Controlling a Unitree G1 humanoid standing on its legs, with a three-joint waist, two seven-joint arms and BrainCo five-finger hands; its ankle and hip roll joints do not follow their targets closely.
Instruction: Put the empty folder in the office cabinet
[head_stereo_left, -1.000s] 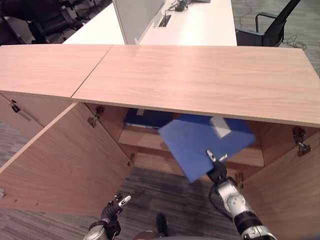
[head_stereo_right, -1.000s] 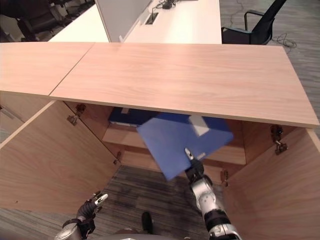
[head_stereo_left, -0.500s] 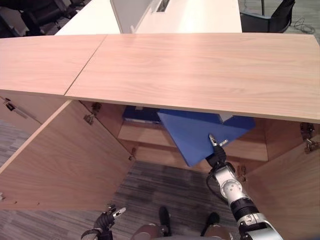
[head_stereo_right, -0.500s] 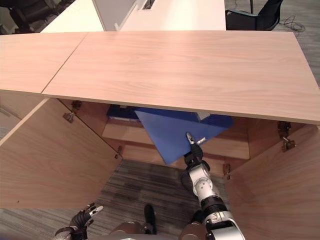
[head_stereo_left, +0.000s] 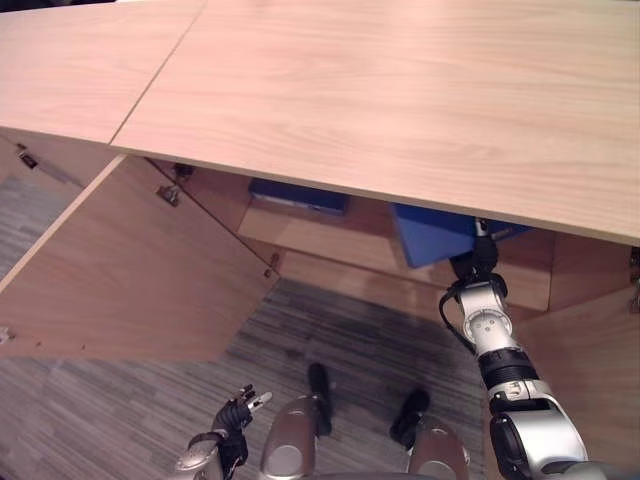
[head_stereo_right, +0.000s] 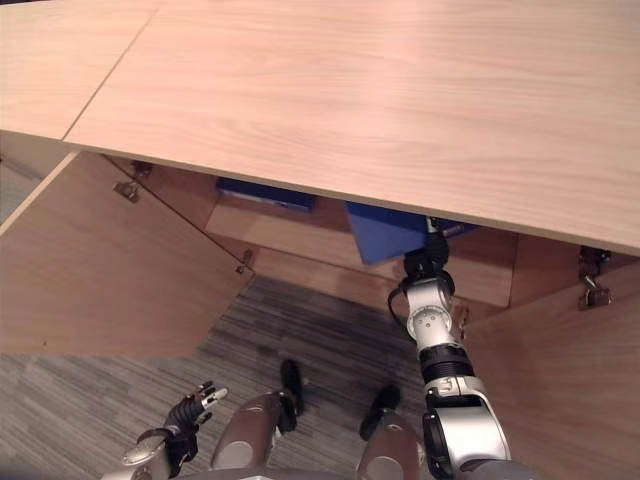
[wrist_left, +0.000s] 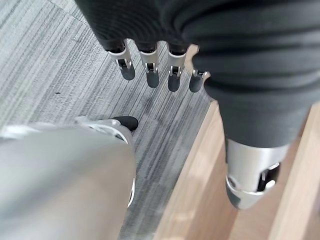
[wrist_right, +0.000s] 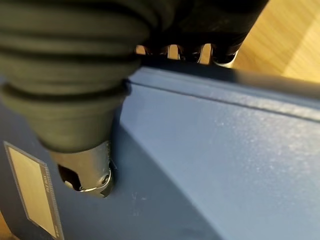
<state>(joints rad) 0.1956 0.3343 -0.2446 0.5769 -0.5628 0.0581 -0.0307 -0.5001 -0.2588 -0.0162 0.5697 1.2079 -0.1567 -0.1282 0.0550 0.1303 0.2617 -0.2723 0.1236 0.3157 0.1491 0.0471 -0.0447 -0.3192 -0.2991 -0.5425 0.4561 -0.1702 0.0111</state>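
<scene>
Right hand (wrist_right: 85, 165) pinches the blue folder (head_stereo_left: 432, 232), pale blank-looking label (wrist_right: 31, 192), mostly under the cabinet (head_stereo_left: 400, 90) top edge; left hand (wrist_left: 150, 65) relaxed above the carpet (head_stereo_left: 120, 410).

From my seat the floor (head_stereo_left: 330, 330) is grey carpet with fine darker stripes, running from the bottom of the eye views up to the furniture. In the left wrist view I see the same striped carpet (wrist_left: 60, 65) close up, with one small dark speck (wrist_left: 56, 93) on it. Set back on a wooden shelf (head_stereo_left: 320, 232) lies a second, darker blue folder (head_stereo_left: 298, 195), flat, its long edge facing me and its rear part hidden under the wood above. At far left stands a neighbouring unit (head_stereo_left: 60, 60) in the same pale wood, its door closed, with a slim metal handle (head_stereo_left: 50, 172) on the front
</scene>
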